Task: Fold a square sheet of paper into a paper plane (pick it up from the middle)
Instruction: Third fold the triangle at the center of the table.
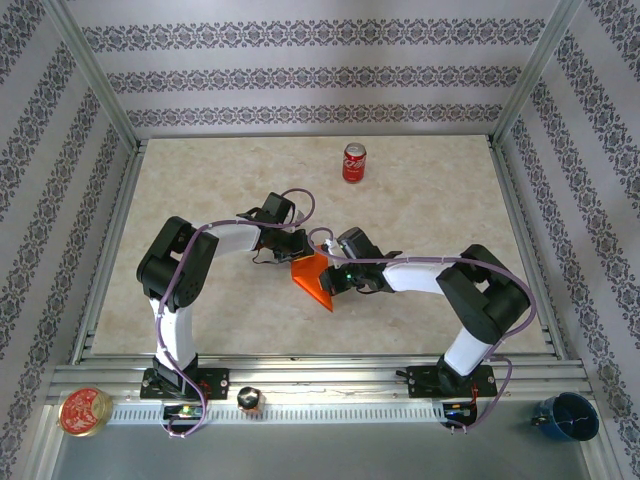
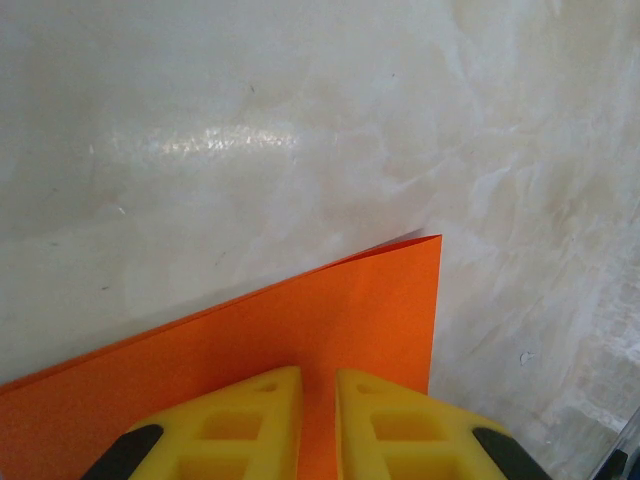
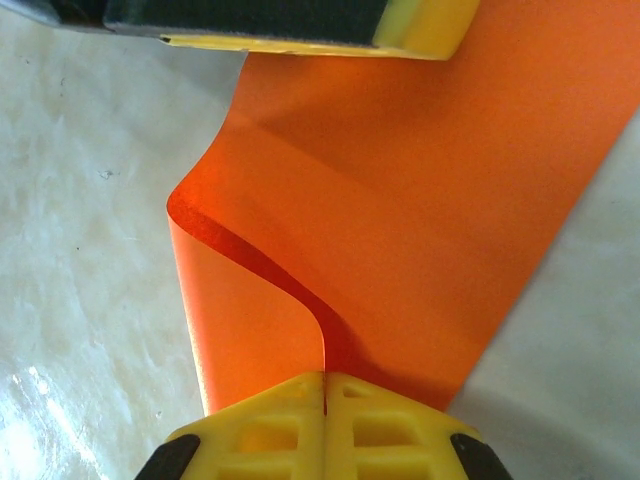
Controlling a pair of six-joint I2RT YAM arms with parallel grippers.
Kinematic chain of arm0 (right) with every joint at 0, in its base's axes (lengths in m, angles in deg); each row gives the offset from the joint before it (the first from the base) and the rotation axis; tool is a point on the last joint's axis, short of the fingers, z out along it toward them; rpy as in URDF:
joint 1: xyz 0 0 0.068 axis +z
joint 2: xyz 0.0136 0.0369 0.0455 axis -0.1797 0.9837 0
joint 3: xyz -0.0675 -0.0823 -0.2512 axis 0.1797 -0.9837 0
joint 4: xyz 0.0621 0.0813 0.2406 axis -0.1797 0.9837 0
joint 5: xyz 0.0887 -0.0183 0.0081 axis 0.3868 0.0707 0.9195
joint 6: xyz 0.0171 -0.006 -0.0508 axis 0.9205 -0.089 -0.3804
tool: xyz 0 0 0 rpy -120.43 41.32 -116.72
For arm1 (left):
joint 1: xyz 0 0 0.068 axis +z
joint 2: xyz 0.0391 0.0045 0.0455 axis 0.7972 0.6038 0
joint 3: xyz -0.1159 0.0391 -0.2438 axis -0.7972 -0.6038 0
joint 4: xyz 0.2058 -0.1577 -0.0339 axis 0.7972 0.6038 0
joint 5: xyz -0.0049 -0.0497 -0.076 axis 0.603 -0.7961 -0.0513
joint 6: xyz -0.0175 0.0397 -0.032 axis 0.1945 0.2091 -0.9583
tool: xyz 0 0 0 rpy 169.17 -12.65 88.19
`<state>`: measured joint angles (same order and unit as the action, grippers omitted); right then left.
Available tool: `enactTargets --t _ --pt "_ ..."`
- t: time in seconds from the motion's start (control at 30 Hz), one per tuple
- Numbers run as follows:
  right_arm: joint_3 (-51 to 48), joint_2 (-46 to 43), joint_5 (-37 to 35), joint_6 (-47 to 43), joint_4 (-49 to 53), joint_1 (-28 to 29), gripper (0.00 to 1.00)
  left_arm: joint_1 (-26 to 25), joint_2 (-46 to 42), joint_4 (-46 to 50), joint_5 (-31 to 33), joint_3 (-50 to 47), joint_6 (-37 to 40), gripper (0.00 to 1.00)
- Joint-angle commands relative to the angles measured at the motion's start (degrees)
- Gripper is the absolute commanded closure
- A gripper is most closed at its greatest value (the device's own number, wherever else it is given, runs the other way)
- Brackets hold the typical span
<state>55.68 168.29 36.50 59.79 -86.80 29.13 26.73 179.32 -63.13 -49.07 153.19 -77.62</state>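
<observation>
The sheet (image 1: 312, 278) sits about mid-worktop (image 1: 200, 180), a little nearer the near edge than the far one. It is buckled and partly raised rather than flat.

That buckle is the main risk. In the right wrist view a loose hump curls up from the paper and runs into the pinch. If the arms press or pull now, the hump could set as a crooked crease off the centre line and spoil the plane's symmetry. Opposing pulls could tear such thin paper at the pinch. They could also drag it out of one hold, so that the edges no longer match. A slack hold would probably let the sheet slide on the smooth worktop.

The right gripper (image 3: 325, 388) is closed tight on the sheet, with the root of the hump clamped between its meeting fingers. The paper spreads away from it toward the other arm. The left gripper (image 2: 318, 380) has its fingers (image 2: 250, 415) drawn close, with a slim gap between them. The sheet lies flat under and beyond them, one corner showing just ahead. Whether they grip it or merely rest on it cannot be told.

From above, the sheet lies between the two grippers, with the left at its far-left side and the right at its right side. The can (image 1: 354, 162) stands well apart, near the far edge
</observation>
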Motion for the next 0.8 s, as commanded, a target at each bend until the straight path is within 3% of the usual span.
enactTargets --t 0.0,0.77 --pt "1.3 0.7 -1.0 0.0 0.9 -0.5 1.00 0.3 -0.2 3.7 1.5 -0.7 0.8 0.83" --pt "1.6 0.7 -1.9 0.1 1.6 -0.5 1.00 0.3 -0.1 3.3 1.4 -1.0 0.6 0.83"
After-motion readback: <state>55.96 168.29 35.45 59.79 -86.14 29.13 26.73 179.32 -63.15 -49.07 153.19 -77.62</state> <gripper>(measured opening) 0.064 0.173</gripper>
